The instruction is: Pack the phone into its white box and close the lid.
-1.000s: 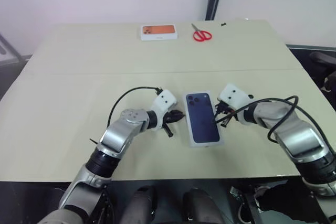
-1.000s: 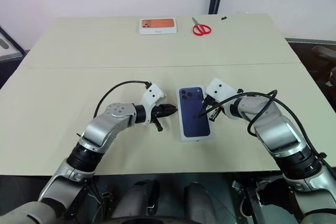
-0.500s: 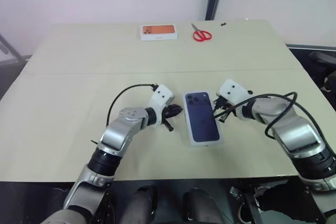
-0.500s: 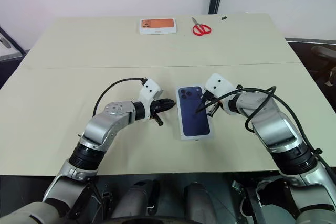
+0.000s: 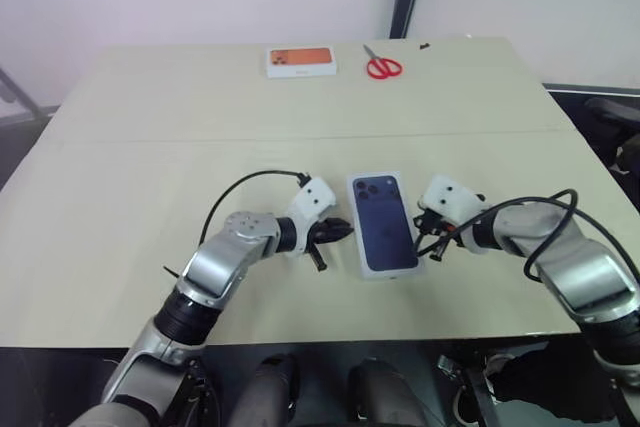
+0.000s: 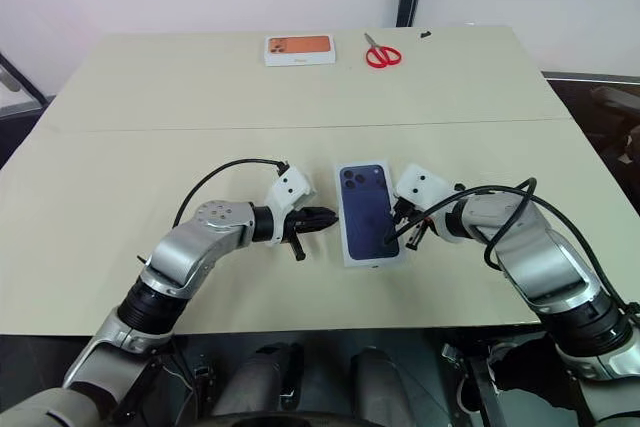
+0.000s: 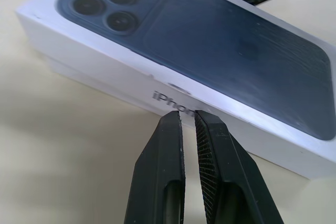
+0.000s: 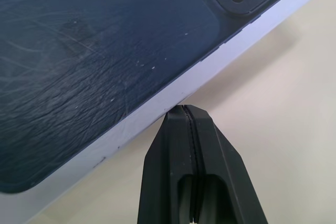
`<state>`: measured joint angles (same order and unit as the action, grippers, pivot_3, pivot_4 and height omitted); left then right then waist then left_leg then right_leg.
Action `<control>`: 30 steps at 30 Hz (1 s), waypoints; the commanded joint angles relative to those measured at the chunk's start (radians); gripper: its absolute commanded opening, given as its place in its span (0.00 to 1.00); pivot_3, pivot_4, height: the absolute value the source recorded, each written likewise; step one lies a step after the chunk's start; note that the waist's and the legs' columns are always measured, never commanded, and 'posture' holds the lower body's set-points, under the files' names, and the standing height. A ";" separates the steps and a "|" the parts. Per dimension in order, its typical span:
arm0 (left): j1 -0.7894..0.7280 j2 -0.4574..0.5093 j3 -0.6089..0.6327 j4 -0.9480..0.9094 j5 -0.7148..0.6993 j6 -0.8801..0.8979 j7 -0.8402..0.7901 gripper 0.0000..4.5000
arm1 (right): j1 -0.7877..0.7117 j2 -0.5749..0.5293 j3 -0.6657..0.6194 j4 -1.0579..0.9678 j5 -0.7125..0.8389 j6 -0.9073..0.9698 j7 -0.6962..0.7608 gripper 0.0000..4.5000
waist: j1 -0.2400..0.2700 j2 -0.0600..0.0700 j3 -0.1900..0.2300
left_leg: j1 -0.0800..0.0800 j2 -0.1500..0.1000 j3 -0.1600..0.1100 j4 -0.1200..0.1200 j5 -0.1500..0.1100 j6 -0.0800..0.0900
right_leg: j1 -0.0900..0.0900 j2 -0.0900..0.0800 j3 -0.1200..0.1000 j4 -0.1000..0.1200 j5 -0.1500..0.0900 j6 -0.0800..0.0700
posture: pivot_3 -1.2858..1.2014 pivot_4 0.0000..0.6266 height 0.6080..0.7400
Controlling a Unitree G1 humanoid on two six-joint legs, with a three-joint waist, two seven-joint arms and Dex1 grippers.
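Both arms are still right beside the lid (image 5: 383, 221), not yet fully down on the white box (image 7: 100, 80) near the surface's front edge. Left wrist view: left gripper (image 7: 188, 120) fingers nearly closed, empty. Right wrist view: right gripper (image 8: 185, 113) fingers shut, empty. Closing appears incomplete; next, press the lid fully down.

- The lid (image 5: 383, 221), printed with a dark blue phone's back, lies flat near the front of the beige table (image 5: 150, 177).
- The left gripper (image 5: 340, 231) points at the lid's left long side, just beside it.
- The right gripper (image 5: 422, 241) sits at the lid's right long side, close to its middle.
- A white box printed with an orange phone (image 5: 301, 61) lies at the far edge.
- Red-handled scissors (image 5: 382, 65) lie just to its right.
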<state>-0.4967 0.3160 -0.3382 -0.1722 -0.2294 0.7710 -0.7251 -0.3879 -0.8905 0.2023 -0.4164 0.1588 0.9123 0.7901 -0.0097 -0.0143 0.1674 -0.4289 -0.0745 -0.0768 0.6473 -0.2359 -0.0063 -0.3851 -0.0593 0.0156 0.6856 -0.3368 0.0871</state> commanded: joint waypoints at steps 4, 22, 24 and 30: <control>-0.020 -0.033 0.008 -0.021 -0.016 -0.002 0.014 0.11 | -0.010 -0.006 -0.037 -0.052 0.022 0.002 0.010 0.00 | 0.001 0.000 0.000 | 0.000 0.000 0.000 0.000 0.000 0.000 | 0.000 0.000 0.000 0.000 0.000 0.000 | 0.52 0.24 1.00; -0.024 -0.050 0.032 -0.024 -0.032 0.004 0.015 0.11 | -0.020 -0.018 -0.063 -0.056 0.037 0.014 0.016 0.00 | 0.002 0.000 0.000 | 0.000 0.000 0.000 0.000 0.000 0.000 | 0.000 0.000 0.000 0.000 0.000 0.000 | 0.52 0.24 1.00; -0.023 -0.051 0.033 -0.024 -0.031 0.004 0.014 0.11 | -0.021 -0.019 -0.063 -0.056 0.038 0.014 0.016 0.00 | 0.002 0.000 0.000 | 0.000 0.000 0.000 0.000 0.000 0.000 | 0.000 0.000 0.000 0.000 0.000 0.000 | 0.52 0.24 1.00; -0.021 -0.053 0.033 -0.023 -0.029 0.004 0.014 0.11 | -0.022 -0.022 -0.062 -0.054 0.037 0.012 0.017 0.00 | 0.002 0.000 0.000 | 0.000 0.000 0.000 0.000 0.000 0.000 | 0.000 0.000 0.000 0.000 0.000 0.000 | 0.52 0.24 1.00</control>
<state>-0.5001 0.2782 -0.3190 -0.1673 -0.2319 0.7810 -0.7102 -0.3887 -0.9033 0.1696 -0.4261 0.1802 0.9333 0.7990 -0.0076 -0.0143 0.1674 -0.4289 -0.0746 -0.0768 0.6475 -0.2359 -0.0063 -0.3850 -0.0594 0.0156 0.6856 -0.3368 0.0871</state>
